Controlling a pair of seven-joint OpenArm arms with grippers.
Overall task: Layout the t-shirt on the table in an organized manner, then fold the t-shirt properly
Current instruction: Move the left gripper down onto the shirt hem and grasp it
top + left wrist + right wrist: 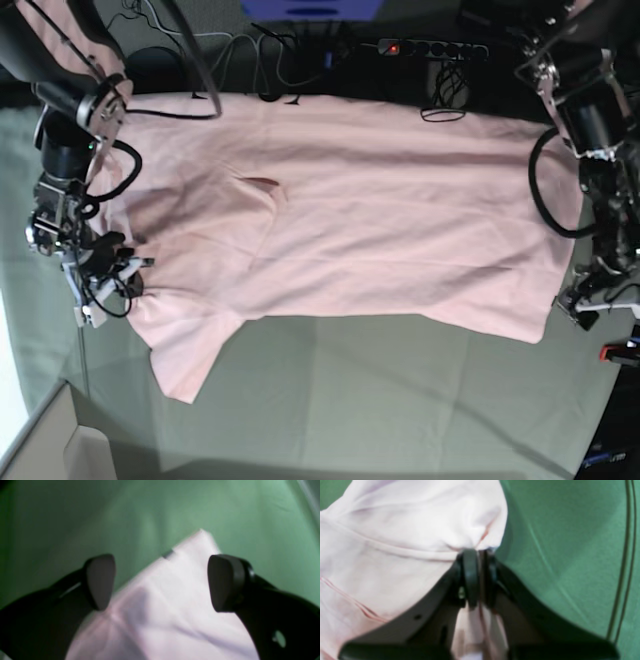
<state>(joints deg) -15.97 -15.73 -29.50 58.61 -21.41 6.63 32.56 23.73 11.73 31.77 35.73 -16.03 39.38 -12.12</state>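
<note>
Base view: even, soft overhead light; sharp throughout; bright white patch at lower left edge.
Left wrist view: dim, heavily blurred; t-shirt (165, 610) washed pale; dark corner upper left; finger pads (100, 580) soft-edged.
Right wrist view: brighter; soft focus; table (570, 555) cloth strongly green-tinted; shadow lower right.

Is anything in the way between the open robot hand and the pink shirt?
No, nothing visible blocks it. The left gripper hangs open right over a corner of the t-shirt, with only air between its fingers and the fabric. The right gripper is already pinched shut on the shirt's other end, on the table.
</note>
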